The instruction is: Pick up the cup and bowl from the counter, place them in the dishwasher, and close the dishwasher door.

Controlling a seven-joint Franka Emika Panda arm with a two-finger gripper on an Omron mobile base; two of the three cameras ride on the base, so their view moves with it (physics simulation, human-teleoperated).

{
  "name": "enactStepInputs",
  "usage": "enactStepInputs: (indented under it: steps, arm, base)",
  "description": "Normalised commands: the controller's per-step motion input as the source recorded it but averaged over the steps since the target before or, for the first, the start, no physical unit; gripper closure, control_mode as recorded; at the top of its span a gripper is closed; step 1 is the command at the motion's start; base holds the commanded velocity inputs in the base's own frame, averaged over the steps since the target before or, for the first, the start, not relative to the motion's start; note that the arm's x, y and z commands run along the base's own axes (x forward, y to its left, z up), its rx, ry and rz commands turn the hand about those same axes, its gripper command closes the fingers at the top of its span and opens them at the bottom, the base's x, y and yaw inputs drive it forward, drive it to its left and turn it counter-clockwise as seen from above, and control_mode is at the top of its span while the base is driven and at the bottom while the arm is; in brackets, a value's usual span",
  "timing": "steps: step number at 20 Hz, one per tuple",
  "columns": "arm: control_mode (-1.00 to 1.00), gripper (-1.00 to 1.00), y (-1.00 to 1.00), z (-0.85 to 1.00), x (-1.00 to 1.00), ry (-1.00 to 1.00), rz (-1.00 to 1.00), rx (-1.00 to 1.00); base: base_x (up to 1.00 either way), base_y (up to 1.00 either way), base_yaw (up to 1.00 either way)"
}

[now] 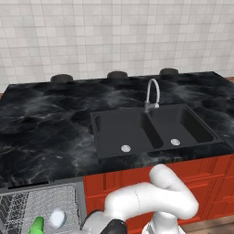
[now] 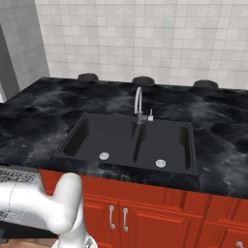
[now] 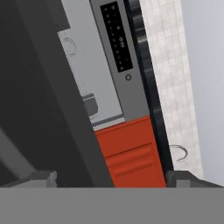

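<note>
Door-closing stage: cup (image 1: 37, 225) and bowl (image 1: 57, 218) are sitting in the dishwasher (image 1: 41, 203) rack.
Gripper (image 3: 111, 179) is hanging with fingers spread wide, holding nothing, facing the dishwasher door (image 3: 94, 83). The panel likely is stiff, smooth and hinged; pushing flat near its free edge should beat pinching.

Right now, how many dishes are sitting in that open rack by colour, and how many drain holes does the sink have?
Green cup in the dishwasher rack: 1
White bowl in the rack: 1
Sink drains: 2, one in each basin
Total: 4
</note>
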Motion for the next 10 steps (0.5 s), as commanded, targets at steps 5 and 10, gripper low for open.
enactStepInputs:
  steps: [5, 10]
  arm:
    - [-1.0, -1.0, 0.17, -0.61, 0.15, -0.06, 0.0, -0.02]
    - [-1.0, -1.0, 0.05, -0.31, 0.51, -0.07, 0.0, 0.0]
  base:
    - [0.0, 0.0, 0.0]
    - [0.0, 0.0, 0.0]
